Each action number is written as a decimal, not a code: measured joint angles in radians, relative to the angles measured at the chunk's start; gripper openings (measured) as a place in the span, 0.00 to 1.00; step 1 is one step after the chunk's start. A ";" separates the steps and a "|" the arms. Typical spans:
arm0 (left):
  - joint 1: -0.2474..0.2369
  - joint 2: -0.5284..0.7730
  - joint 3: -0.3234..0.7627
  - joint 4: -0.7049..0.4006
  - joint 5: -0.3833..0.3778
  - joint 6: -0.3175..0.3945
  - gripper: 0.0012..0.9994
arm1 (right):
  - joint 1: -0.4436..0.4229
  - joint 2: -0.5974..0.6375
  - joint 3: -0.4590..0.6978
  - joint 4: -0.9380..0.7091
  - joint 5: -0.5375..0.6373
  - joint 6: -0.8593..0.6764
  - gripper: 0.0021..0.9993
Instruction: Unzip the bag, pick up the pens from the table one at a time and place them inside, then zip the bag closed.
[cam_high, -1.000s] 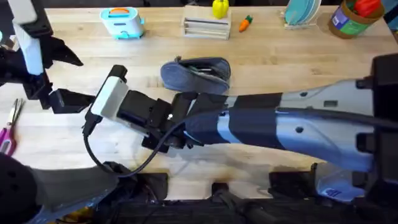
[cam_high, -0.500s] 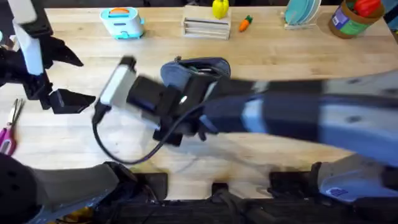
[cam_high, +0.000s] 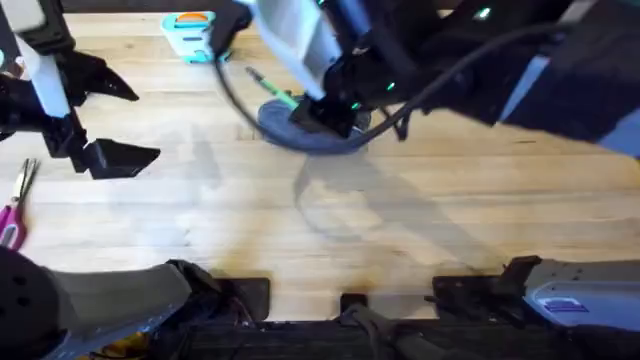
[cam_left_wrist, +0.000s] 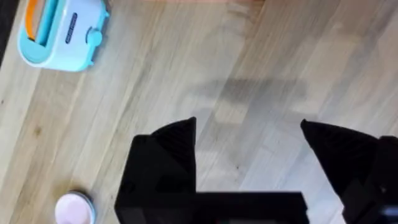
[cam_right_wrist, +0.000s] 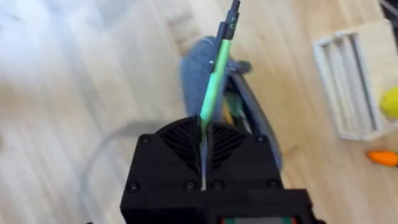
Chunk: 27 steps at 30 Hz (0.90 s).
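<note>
Right gripper (cam_right_wrist: 204, 138) clenched on a green pen (cam_right_wrist: 216, 68), apparently above the unzipped bag (cam_right_wrist: 249, 127). Left gripper (cam_left_wrist: 249, 134) spread wide over bare table (cam_left_wrist: 261, 56), holding nothing.

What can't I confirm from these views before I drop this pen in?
- Bag opening, overhead: the right arm covers most of it; in the right wrist view the right tool and green pen hide the zip.
- Pens already inside: blurred colours in the right wrist view, count unclear.
- Scissors, overhead: cut off by the edge.
- Left tool: open, over bare table.
</note>
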 joint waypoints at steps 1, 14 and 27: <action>-0.022 0.000 0.000 0.002 0.059 0.000 0.99 | -0.071 -0.001 0.000 -0.023 0.000 -0.078 0.03; -0.340 0.088 0.000 0.105 0.161 0.003 0.99 | -0.240 -0.001 0.000 -0.231 0.002 -0.397 0.03; -0.375 0.309 0.000 0.116 0.347 0.003 0.99 | -0.240 0.026 0.000 -0.274 0.046 -0.552 0.03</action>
